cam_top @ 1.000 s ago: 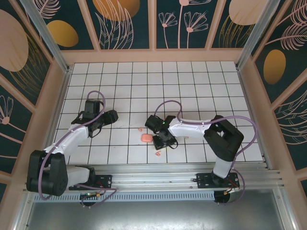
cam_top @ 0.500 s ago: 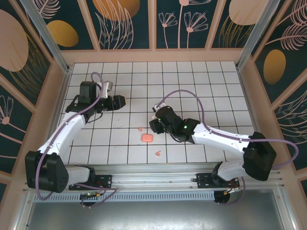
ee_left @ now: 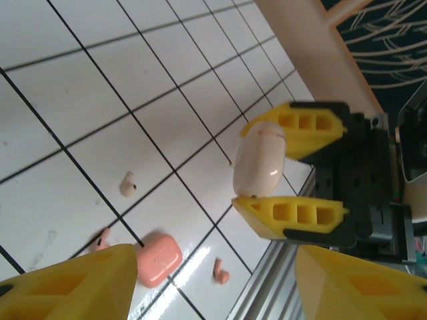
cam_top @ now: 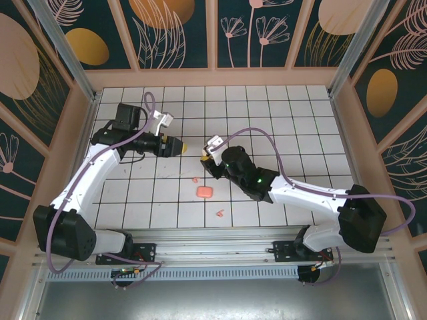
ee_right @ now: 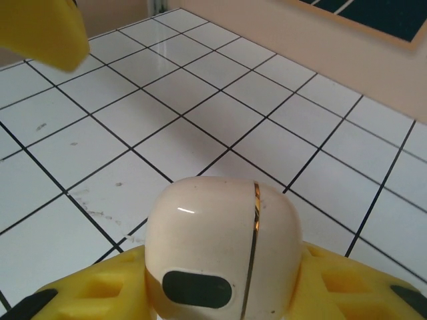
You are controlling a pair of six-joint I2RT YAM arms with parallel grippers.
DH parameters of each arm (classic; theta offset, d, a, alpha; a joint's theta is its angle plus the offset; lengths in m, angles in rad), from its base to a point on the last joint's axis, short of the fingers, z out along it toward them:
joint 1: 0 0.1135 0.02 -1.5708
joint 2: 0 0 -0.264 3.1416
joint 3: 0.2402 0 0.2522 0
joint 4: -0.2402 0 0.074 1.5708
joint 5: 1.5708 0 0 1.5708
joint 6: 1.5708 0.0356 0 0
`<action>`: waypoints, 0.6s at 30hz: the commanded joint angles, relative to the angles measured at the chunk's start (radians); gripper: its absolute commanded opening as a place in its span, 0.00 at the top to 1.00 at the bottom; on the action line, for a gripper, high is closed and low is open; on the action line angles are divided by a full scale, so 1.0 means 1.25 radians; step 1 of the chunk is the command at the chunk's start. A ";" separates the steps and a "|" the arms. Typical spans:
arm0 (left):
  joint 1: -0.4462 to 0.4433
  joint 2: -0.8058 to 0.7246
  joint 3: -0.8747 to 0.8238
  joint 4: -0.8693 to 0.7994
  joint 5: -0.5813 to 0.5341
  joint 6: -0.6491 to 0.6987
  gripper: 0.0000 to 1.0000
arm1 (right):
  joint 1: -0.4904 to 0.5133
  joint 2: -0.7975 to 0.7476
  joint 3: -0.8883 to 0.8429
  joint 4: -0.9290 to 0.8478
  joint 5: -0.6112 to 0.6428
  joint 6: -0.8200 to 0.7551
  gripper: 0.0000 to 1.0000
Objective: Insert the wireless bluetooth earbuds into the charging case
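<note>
Top view: the right gripper is raised over the middle of the tiled table, clamped on a closed cream case. In the left wrist view, the case's long axis runs from 1 yellow finger to the other, so the grip is on its 2 ends. In the right wrist view, a thin gold seam crosses the case from top to bottom, with a dark oval on the near face.

The left gripper faces the right one, near it, with its fingers spread wide and empty.

3 earbuds lie loose on the table beneath:
- 1 cream earbud.
- 2 pink earbuds, each on its side, long axes slanted across the tile lines.

Which end is the stem is too small to tell. A closed pink case lies flat between the 2 pink earbuds, touching neither.
</note>
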 commanded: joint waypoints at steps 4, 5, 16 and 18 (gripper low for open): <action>-0.024 0.013 0.038 -0.070 0.036 0.053 0.34 | 0.024 0.065 0.089 0.018 -0.003 -0.129 0.60; -0.026 0.015 0.037 -0.067 0.047 0.053 0.34 | 0.028 0.074 0.100 0.013 -0.003 -0.141 0.60; -0.034 0.027 0.025 -0.053 0.018 0.045 0.40 | 0.058 0.101 0.142 0.031 -0.009 -0.193 0.61; -0.034 0.029 0.019 -0.032 0.024 0.029 0.42 | 0.064 0.101 0.141 0.039 -0.006 -0.192 0.61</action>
